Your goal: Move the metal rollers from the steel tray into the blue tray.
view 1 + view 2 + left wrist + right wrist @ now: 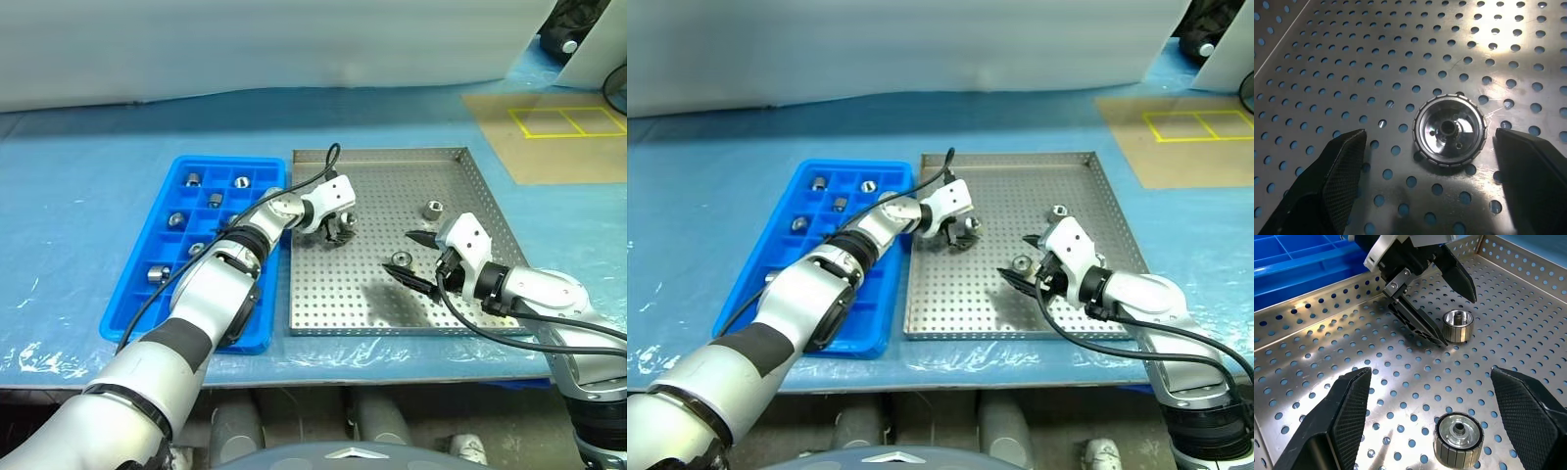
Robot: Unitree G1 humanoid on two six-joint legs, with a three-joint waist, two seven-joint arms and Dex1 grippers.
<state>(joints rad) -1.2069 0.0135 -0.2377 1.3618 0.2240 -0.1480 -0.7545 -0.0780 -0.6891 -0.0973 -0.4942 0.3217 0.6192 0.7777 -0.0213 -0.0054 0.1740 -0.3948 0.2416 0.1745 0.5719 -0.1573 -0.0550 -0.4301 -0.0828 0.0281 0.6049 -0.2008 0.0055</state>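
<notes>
Lettering: none legible. Left gripper [338,231], fingers spread wide, straddling one roller [1450,130] at centre frame on the steel tray [470,186]. Right gripper [419,260], likewise spread, beside a second roller [1458,438]; a third [432,209] near the right rim. Open perforated floor along the lower edge. Blue tray [132,294] at left, several rollers [193,179] inside.

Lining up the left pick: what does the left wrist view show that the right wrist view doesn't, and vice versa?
Left wrist view adds: a look down on one roller and into its centre hole, between the fingers of the open left gripper. Right wrist view adds: that gripper from the side straddling the roller, a second roller before the open right gripper, an edge of the blue tray. Shared: that roller, the perforated floor of the steel tray.
</notes>
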